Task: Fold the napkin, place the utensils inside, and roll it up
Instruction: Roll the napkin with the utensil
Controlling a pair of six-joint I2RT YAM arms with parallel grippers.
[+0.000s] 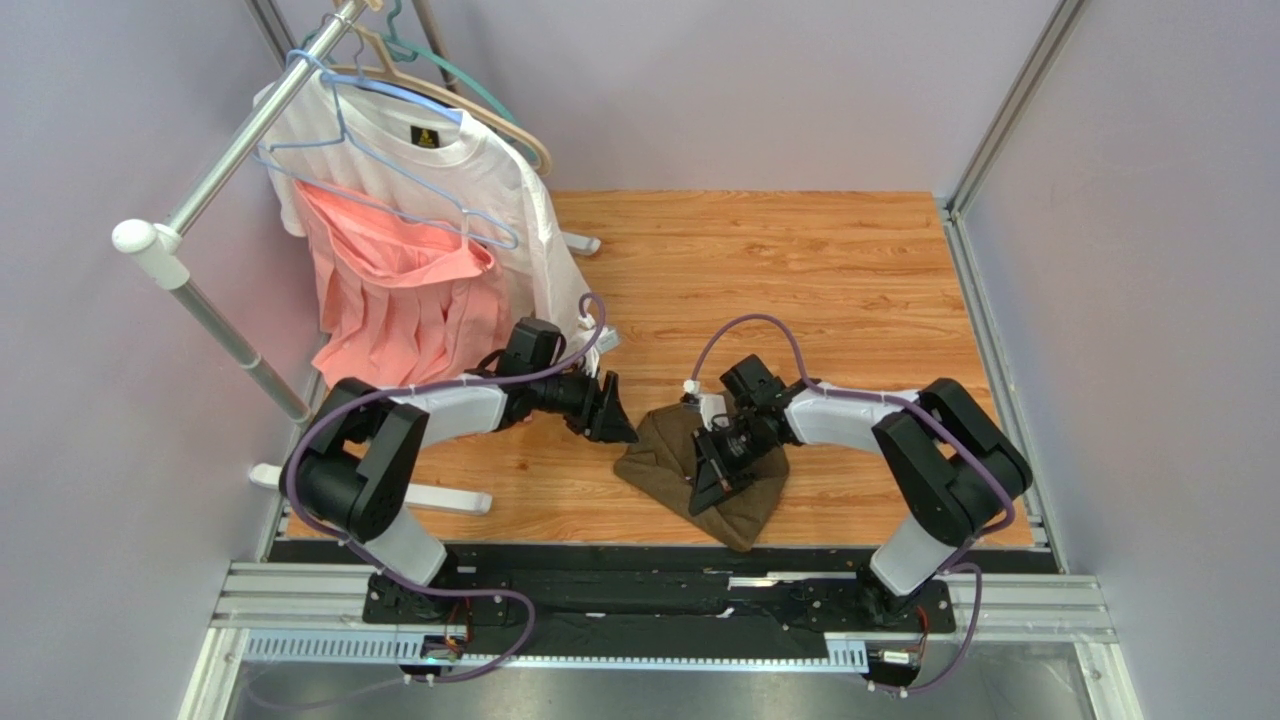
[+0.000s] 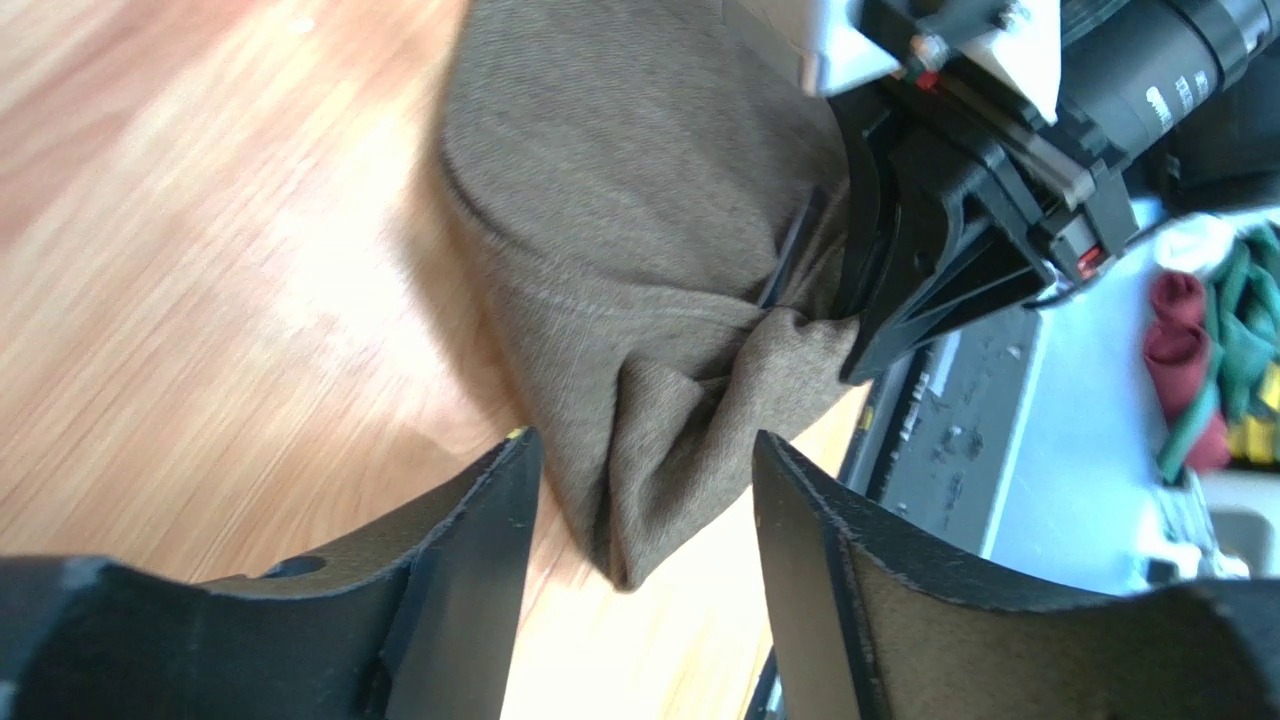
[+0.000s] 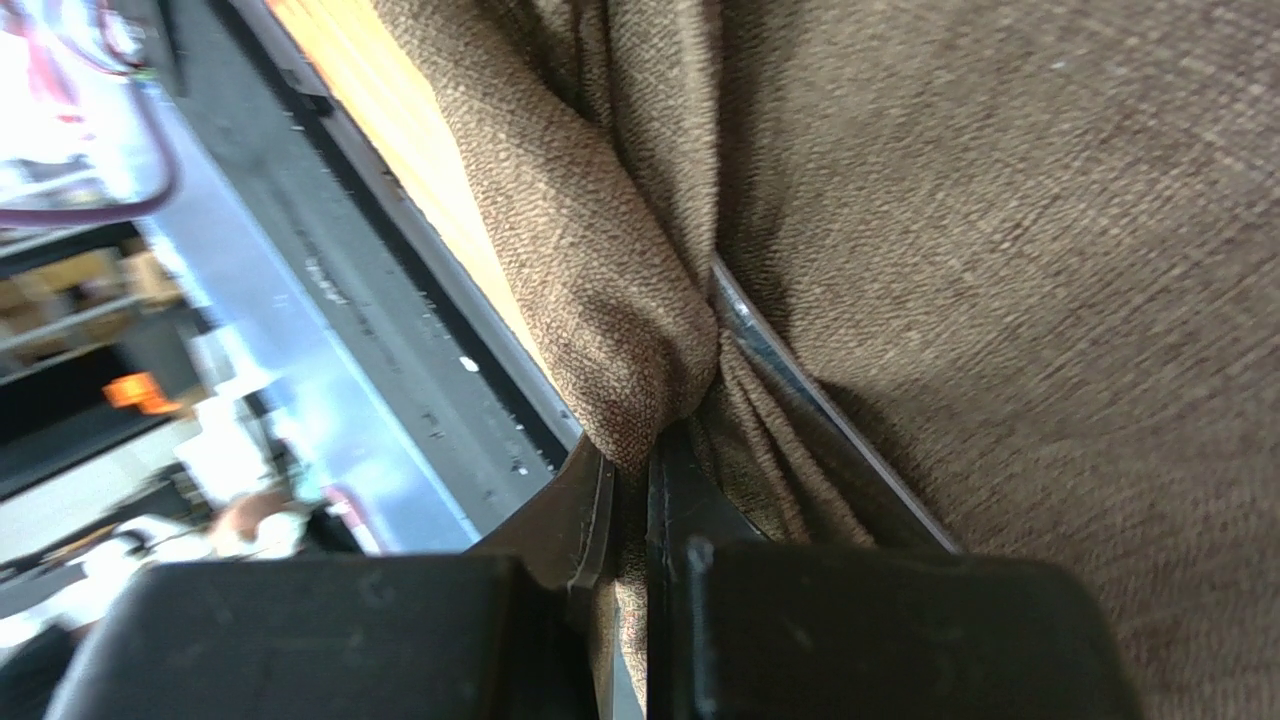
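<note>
- Two arms meet at lower centre of the top view, over the wooden table (image 1: 842,285).
- napkin (image 1: 751,503): a bunched olive-brown heap at lower centre, near the table's front edge, not flat.
- right gripper (image 1: 706,477): sits on top of the heap with its jaws pressed together, pinching a gathered fold of the napkin. Its wrist view shows cloth squeezed between the fingers.
- left gripper (image 1: 613,408): at the heap's left edge, jaws spread, holding nothing. In its wrist view a pointed napkin corner lies between the fingertips; can't tell if it touches them.
- metal strip (image 3: 812,405): a slim edge showing in the folds beside the pinch; can't tell knife or fork.
- Upper left: white T-shirt (image 1: 451,165) and pink garment (image 1: 398,293) on hangers, well apart from the napkin.
</note>
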